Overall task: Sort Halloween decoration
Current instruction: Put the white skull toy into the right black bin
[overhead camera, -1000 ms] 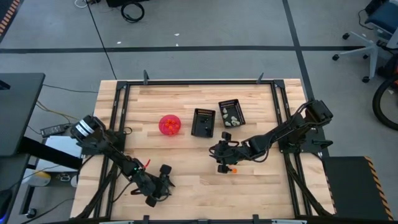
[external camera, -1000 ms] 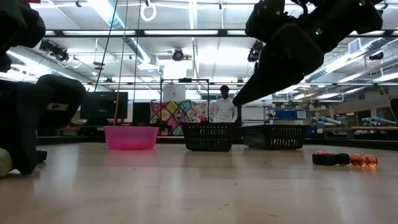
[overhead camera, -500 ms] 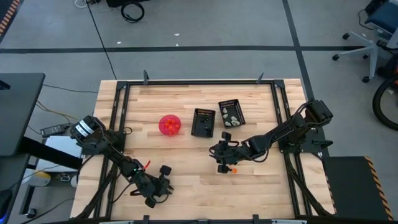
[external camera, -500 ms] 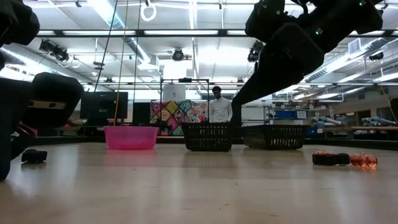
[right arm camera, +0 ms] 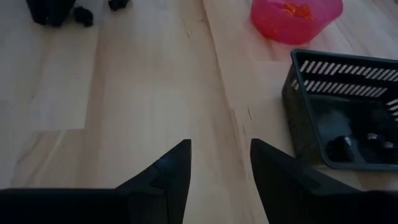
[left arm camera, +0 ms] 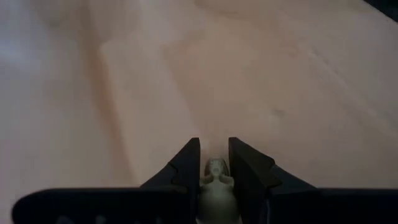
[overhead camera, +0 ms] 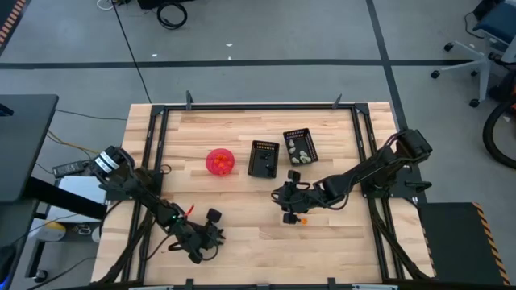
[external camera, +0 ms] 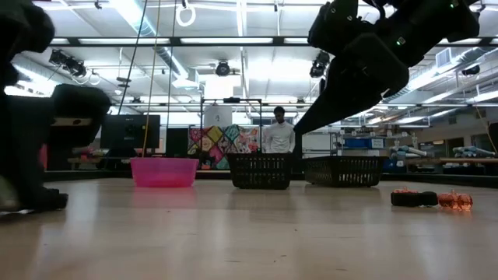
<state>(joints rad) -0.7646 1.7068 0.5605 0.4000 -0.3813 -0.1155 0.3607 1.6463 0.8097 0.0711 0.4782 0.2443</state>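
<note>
A large workshop with ceiling lights and shelving is seen behind the wooden table [overhead camera: 242, 161] in the low view, and a person [external camera: 278, 134] is seen standing far back.

On the table, a pink bowl [overhead camera: 220, 161] holding orange trinkets is placed left of centre. Two black slotted baskets are set to its right: the nearer basket [overhead camera: 264, 158] just beside the bowl, the farther basket [overhead camera: 300, 147] with pale trinkets inside.

The left gripper [left arm camera: 213, 163] is positioned low over the near left part of the table, and a pale white-grey trinket [left arm camera: 216, 180] is pinched between its narrowly set fingers [left arm camera: 185, 167]. A small black trinket [overhead camera: 214, 215] is seen just beside this gripper in the high view.

The right gripper [right arm camera: 219, 163] is held over the table's middle near part, its fingers parted with nothing between them. Close to it, a black trinket [external camera: 413, 198] and an orange trinket [external camera: 454, 200] are seen lying side by side on the wood.
</note>
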